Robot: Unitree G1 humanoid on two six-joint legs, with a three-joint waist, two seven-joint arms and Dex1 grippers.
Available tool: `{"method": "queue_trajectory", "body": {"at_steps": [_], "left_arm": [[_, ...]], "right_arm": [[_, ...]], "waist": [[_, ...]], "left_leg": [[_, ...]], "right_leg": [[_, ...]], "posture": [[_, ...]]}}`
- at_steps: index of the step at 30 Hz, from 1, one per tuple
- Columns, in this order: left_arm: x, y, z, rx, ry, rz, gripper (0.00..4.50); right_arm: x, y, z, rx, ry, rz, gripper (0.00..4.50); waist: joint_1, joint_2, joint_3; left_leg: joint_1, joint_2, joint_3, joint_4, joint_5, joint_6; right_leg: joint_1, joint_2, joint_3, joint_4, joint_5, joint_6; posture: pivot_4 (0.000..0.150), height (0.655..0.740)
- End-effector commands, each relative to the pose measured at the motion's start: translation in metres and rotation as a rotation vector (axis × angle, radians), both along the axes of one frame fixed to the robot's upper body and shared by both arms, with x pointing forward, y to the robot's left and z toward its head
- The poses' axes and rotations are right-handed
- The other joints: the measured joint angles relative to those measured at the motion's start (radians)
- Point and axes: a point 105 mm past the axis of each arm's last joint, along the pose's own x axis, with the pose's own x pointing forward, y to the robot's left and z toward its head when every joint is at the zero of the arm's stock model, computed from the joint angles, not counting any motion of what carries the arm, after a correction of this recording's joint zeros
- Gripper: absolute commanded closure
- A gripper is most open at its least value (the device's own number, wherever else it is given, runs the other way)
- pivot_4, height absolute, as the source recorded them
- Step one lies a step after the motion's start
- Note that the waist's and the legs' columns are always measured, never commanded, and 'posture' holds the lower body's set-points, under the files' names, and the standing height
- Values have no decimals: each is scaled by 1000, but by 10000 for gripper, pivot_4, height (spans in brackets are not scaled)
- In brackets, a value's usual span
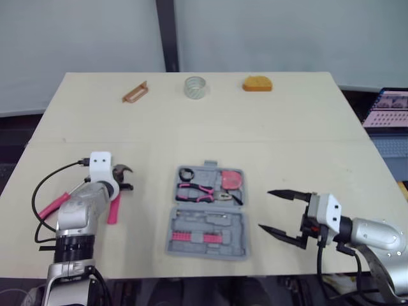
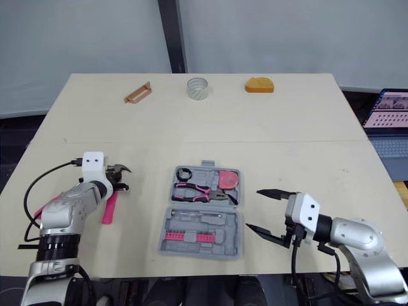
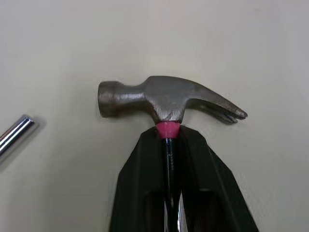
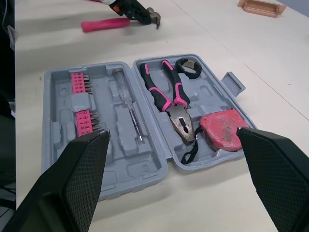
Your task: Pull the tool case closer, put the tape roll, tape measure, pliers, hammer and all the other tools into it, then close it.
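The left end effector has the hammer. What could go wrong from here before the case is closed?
The left end effector grips the hammer at the thin neck under its head, so the long handle may swing or slip in the lift.
The pliers and tape measure already fill part of the tool case; a badly seated hammer could keep it from closing.
The right end effector stands open beside the case and might nudge it.

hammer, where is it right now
The hammer is on the robot's left, beside the open tool case, its neck pinched in the left gripper.
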Motion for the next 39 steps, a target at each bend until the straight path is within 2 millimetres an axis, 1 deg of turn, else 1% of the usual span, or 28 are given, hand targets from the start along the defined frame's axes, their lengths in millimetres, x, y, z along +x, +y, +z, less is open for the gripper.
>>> {"method": "queue_trajectory", "body": {"at_steps": [1, 3, 5, 7, 9, 11, 13, 16, 17, 21, 22, 24, 27, 32, 37, 39], "left_arm": [[0, 5, 2, 24, -4, 10, 44676], [-2, 6, 5, 45, -6, -3, 44676], [-4, 7, 14, 68, -18, -47, 44676], [-8, 2, 27, 110, -34, -159, 44676], [-11, -4, 34, 150, -37, -264, 44676], [-18, -23, 45, 140, -51, -447, 44676], [-29, -50, 56, 138, -44, -675, 44676], [-42, -86, 61, 175, -12, -939, 44676], [-46, -94, 62, 172, 1, -996, 44676], [-66, -139, 68, 160, 36, -1241, 44676], [-71, -148, 70, 158, 46, -1283, 44676], [-79, -160, 70, 165, 66, -1344, 44676], [-87, -174, 67, 185, 89, -1410, 44676], [-90, -200, 66, 196, 83, -1493, 44676], [-93, -219, 54, 264, 141, -1599, 44676], [-93, -225, 49, 321, 152, -1637, 44676]], "right_arm": [[-1, 1, 8, -8, -36, 6, 0], [-1, 1, 8, -9, -36, 3, 0], [-1, 0, 8, -9, -38, -1, 0], [0, 0, 8, -9, -39, -4, 0], [1, -1, 8, -10, -40, -5, 0], [2, -2, 8, -13, -39, -4, 0], [3, -3, 7, -17, -36, 1, 0], [5, -2, 7, -19, -36, 11, 0], [5, -2, 7, -19, -36, 13, 0], [7, -2, 6, -19, -38, 24, 0], [7, -2, 6, -20, -39, 26, 0], [7, -3, 6, -22, -41, 27, 0], [7, -4, 5, -32, -38, 29, 0], [1, -6, 1, -37, -17, 35, 0], [-6, -10, -4, -53, 13, 61, 0], [-10, -11, -5, -60, 30, 78, 0]], "waist": [[0, 0, 0], [0, 0, 0], [0, 0, 0], [-5, 0, 0], [-8, 0, 0], [-4, 0, 0], [-1, 0, 0], [6, 0, 1], [6, 0, 1], [1, 1, 1], [-2, 1, 1], [-6, 1, 1], [-6, 2, 2], [5, 2, 2], [3, 2, 2], [0, 2, 2]], "left_leg": [[0, 0, 0, 0, 0, 0], [0, 0, 0, 0, 0, 0], [0, 0, 0, 0, 0, 0], [-1, 0, 0, 0, 0, 0], [-2, 0, 0, -1, 0, 0], [-2, 0, 0, -1, 0, 0], [-3, 0, 0, 0, 0, 0], [-4, 0, 0, 0, 0, 0], [-4, 0, 0, 0, 0, 0], [-4, 0, 0, 0, 0, 0], [-4, 0, 0, 0, 0, 0], [-4, 0, 0, 0, 0, 1], [-3, 0, 0, 0, 0, 1], [-4, 0, 0, 2, -1, 1], [-4, 0, 0, 2, -1, 2], [-4, 0, 0, 2, -1, 2]], "right_leg": [[0, 0, 0, 0, 0, 0], [0, 0, 0, 0, 0, 0], [0, 0, 0, 0, 0, 0], [-1, 0, 0, 0, 0, 0], [-2, 0, 0, 0, 0, 0], [-2, 0, 0, 0, 0, 0], [-2, 0, 0, 0, 0, 0], [-2, 0, 0, -1, 0, 0], [-2, 0, 0, -2, 0, 0], [-2, 0, 0, -1, 0, 1], [-2, 0, 0, -1, 0, 1], [-2, 0, 0, -1, 0, 1], [-2, 0, 0, -1, 0, 1], [-1, 0, 0, -1, 1, 1], [-1, 0, 0, -1, 1, 1], [-1, 0, 0, -1, 1, 1]], "posture": [[1500, 7400], [1500, 7400], [1500, 7400], [1500, 7400], [1500, 7400], [1500, 7400], [1500, 7400], [1500, 7400], [1500, 7400], [1500, 7400], [1500, 7400], [1500, 7400], [1500, 7400], [1500, 7400], [1500, 7400], [1500, 7400]]}}
